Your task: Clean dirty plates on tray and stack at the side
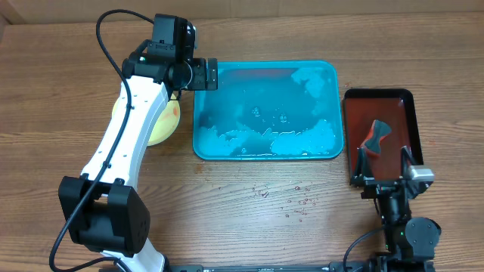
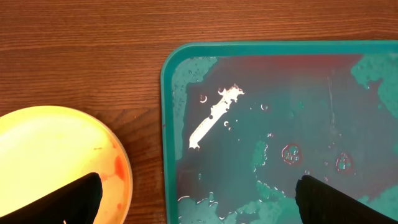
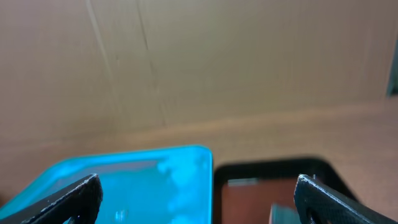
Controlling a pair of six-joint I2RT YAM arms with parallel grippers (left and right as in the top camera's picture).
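Left fingers (image 2: 78, 199) and right fingers (image 3: 68, 200) spread empty, droplets (image 1: 299, 202) dot the wooden table (image 1: 227, 234), cardboard wall (image 3: 249, 56) behind.

Sauce-smeared yel. plate (image 2: 50, 155) beside wet turq. tray (image 2: 166, 137)

Overhead: bright, even top light, only faint soft shadows on the bench (image 1: 249, 227), sharp throughout. Left wrist: sharp, white glare streak (image 2: 211, 121) on the wet tray (image 2: 168, 124), plate (image 2: 43, 149) nearly blown out. Right wrist: soft focus almost all over, tray oversaturated cyan, right claw (image 3: 198, 186) fingers (image 3: 68, 202) dark and fairly sharp.
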